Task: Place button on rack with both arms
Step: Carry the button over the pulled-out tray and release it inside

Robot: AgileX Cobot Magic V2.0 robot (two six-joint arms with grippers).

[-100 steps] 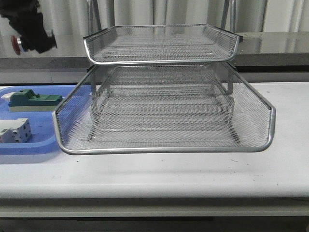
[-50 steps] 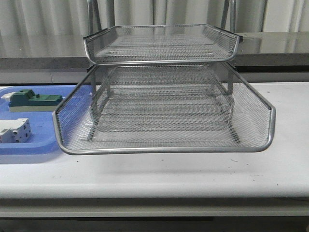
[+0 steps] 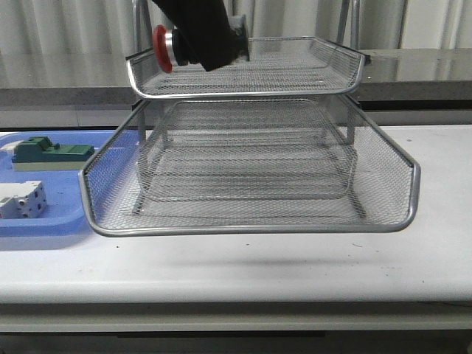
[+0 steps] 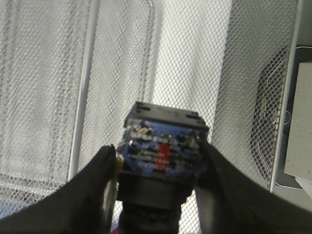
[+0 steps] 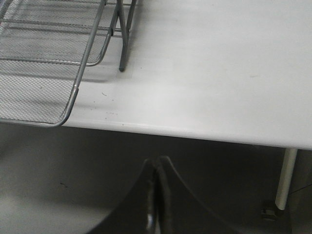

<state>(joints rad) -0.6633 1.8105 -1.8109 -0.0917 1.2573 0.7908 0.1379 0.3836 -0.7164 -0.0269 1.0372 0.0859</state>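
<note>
Button (image 3: 164, 49) above rack (image 3: 251, 214) top tier

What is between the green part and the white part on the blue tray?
Only bare blue tray floor separates the green part and white part, in the front view.

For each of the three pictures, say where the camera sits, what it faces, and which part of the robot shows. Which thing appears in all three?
Front: faces the rack; left arm carries the button.
Left wrist: above the mesh; left pincer grips the button.
Right wrist: past the table edge; right pincer shut, empty.
Shared: the rack.
</note>
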